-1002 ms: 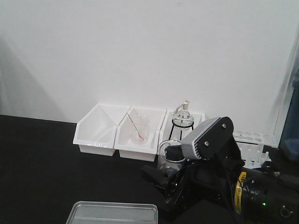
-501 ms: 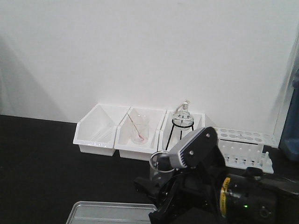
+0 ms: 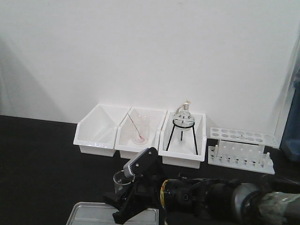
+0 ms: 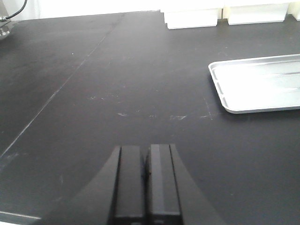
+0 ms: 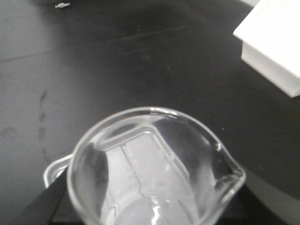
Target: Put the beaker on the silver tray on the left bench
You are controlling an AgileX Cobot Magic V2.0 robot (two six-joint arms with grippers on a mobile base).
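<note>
The beaker is clear and empty, and my right gripper is shut on it. It hangs upright just over the far right part of the silver tray on the left bench. In the right wrist view the beaker fills the lower frame with its spout to the right, and the tray shows through the glass. A tray corner peeks out on the left, and one dark finger shows beside it. My left gripper is shut and empty, low over the bench, left of the silver tray.
Three white bins line the wall. The middle one holds a beaker with a rod and pink residue, the right one a flask on a tripod. A white test-tube rack stands further right. One bin corner shows in the right wrist view.
My right arm has carried the beaker left and downward, from in front of the right bin to just over the silver tray. The left gripper view has no earlier frame.
</note>
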